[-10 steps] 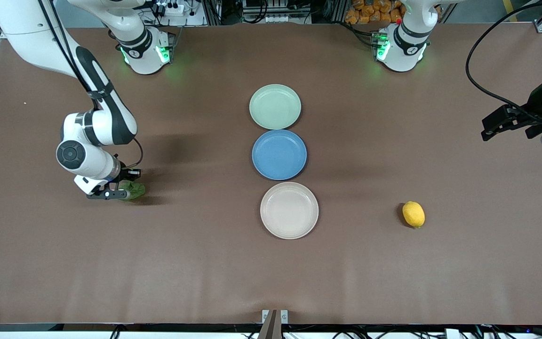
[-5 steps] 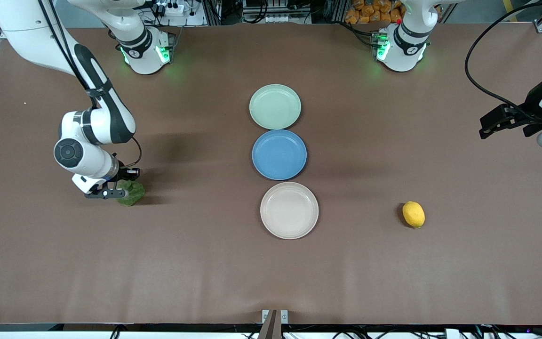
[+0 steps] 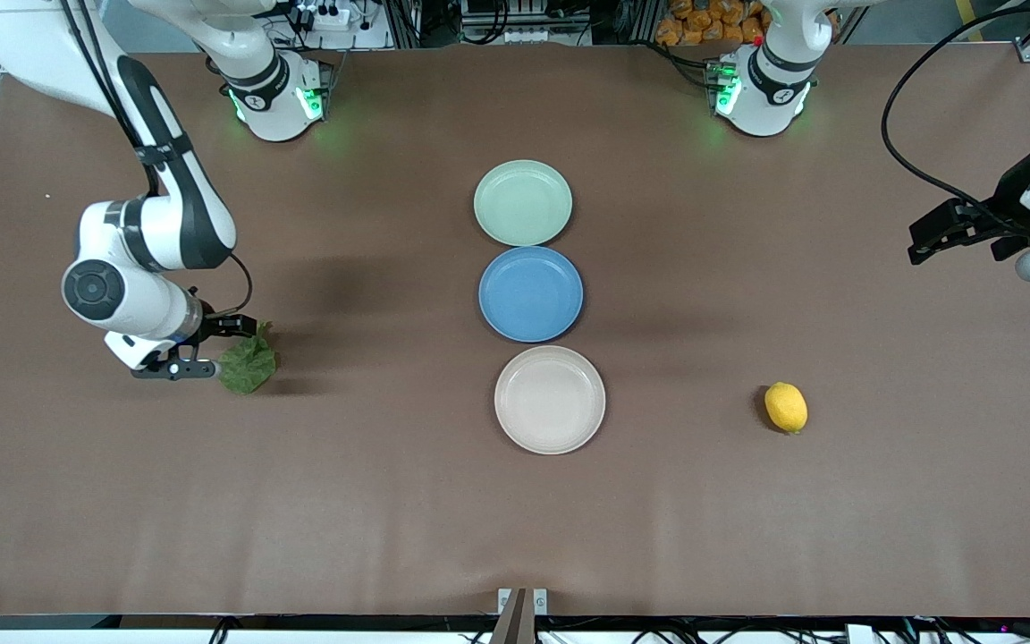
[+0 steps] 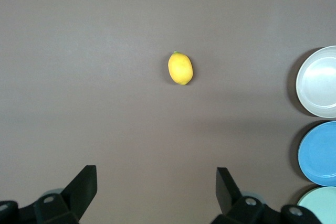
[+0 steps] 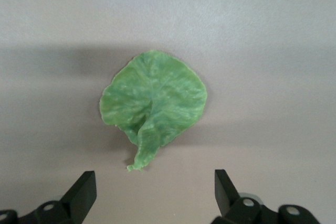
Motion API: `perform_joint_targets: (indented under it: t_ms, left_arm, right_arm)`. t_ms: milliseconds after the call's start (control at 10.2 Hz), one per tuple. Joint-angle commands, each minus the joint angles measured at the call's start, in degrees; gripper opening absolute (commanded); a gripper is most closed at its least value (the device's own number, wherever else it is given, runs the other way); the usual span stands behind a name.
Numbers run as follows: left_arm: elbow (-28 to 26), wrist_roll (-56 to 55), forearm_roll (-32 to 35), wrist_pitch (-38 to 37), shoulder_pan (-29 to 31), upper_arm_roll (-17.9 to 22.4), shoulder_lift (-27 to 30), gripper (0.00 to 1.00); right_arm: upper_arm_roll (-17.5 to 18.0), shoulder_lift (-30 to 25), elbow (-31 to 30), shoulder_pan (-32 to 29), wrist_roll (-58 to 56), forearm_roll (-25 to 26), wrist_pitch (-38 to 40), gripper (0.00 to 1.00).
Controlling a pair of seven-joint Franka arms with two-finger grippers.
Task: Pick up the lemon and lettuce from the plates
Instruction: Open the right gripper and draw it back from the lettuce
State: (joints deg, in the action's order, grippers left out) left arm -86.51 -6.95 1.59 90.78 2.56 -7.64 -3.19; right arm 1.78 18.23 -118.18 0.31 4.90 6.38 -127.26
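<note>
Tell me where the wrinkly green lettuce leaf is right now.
The wrinkly green lettuce leaf lies flat on the brown table toward the right arm's end, off the plates, beside the open right pincer.

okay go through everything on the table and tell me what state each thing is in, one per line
lettuce: lying flat on the table, released
lemon: resting on the table, off the plates
green plate: empty
blue plate: empty
beige plate: empty
right gripper: jaws open, beside the lettuce
left gripper: jaws open, waiting
</note>
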Motion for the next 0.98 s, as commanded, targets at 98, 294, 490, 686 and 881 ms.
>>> perform_joint_targets:
  t_ms: [98,294,490,686,881]
  left_arm:
    - [-0.32,0.18,-1.15,-0.61,0.08,-0.18,0.37,1.00]
    - [-0.23,0.10,-1.24,-0.61,0.08,-0.18,0.37,1.00]
    - [-0.23,0.18,-1.24,-0.61,0.08,-0.18,0.37,1.00]
    - [-0.15,0.18,-1.24,-0.61,-0.01,-0.27,0.37,1.00]
    - [-0.15,0.80,-1.24,-0.61,-0.01,-0.18,0.46,1.00]
  right_arm:
    - [1.03,-2.58,6.17,-1.37,-2.00,1.09,10.83,1.00]
    - [1.12,-2.76,14.25,-1.28,-2.09,1.01,20.87,1.00]
    - [1.12,-3.02,19.80,-1.28,-2.09,1.01,25.37,1.00]
    - [1.03,-3.20,24.46,-1.37,-2.26,1.01,27.93,1.00]
    - [1.03,-3.55,26.94,-1.37,-2.96,0.92,29.17,1.00]
